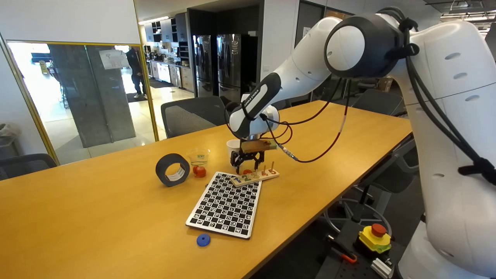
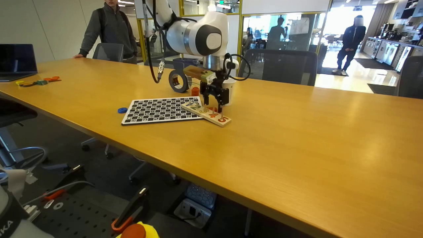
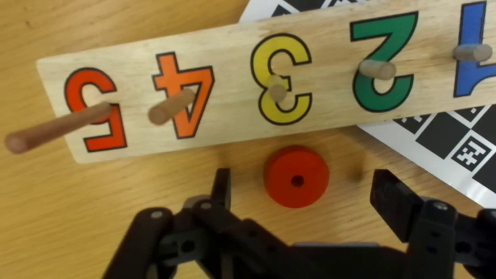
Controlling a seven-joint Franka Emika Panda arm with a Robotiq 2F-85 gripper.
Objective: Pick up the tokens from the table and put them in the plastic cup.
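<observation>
Gaping wide: black gripper (image 3: 304,184) near round, holed red token (image 3: 296,169); grainy wooden pegboard (image 3: 232,93) just beside, smooth table (image 3: 69,209) beneath.

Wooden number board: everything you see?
The long pale wooden peg board bears printed numerals: blue 1, green 2, yellow 3, orange 4, red 5. Each has a bare round wooden peg; the 5's looks longest. Its 1 end lies over the black-and-white flat checkered board; its 5 end extends over the light-brown wooden tabletop. Nothing else visibly touches it.
</observation>
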